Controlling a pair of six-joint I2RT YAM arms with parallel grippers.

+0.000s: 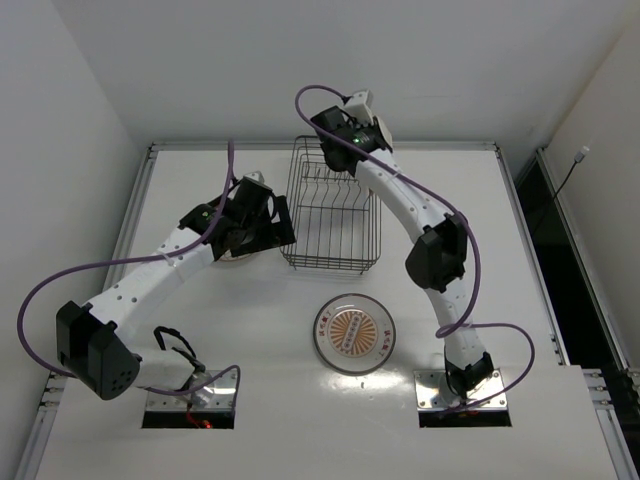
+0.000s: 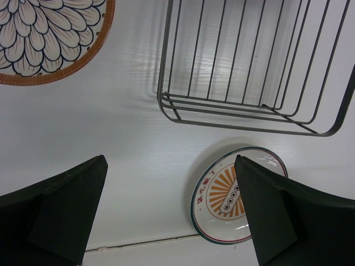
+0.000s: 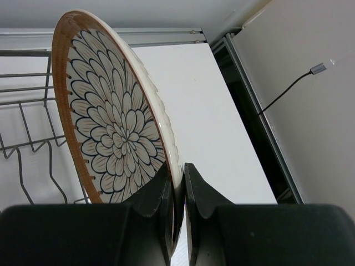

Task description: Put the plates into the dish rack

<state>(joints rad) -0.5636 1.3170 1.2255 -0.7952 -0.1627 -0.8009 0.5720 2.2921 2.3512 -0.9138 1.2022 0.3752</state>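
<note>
1. Top external: the dish rack (image 1: 330, 215) stands mid-table (image 1: 480, 230). The right gripper (image 1: 342, 148) hangs over its far end. The left gripper (image 1: 262, 232) hovers just left of the rack, above the loose brown-rimmed plate (image 1: 236, 257), which is mostly hidden. The sunburst plate (image 1: 352, 333) lies flat on the near side of the rack, apart from it.
2. Left wrist: the left gripper (image 2: 172, 210) is spread wide and holds nothing. The loose brown-rimmed plate (image 2: 44, 39) lies flat at upper left. The rack's corner (image 2: 249, 72) is at upper right, and the sunburst plate (image 2: 222, 199) lies below it.
3. Right wrist: the right gripper (image 3: 177, 185) is clenched on the rim of the gripped brown-rimmed plate (image 3: 111, 127). That plate stands on edge beside the rack's wires (image 3: 33, 127). Whether it sits between the tines cannot be told.
</note>
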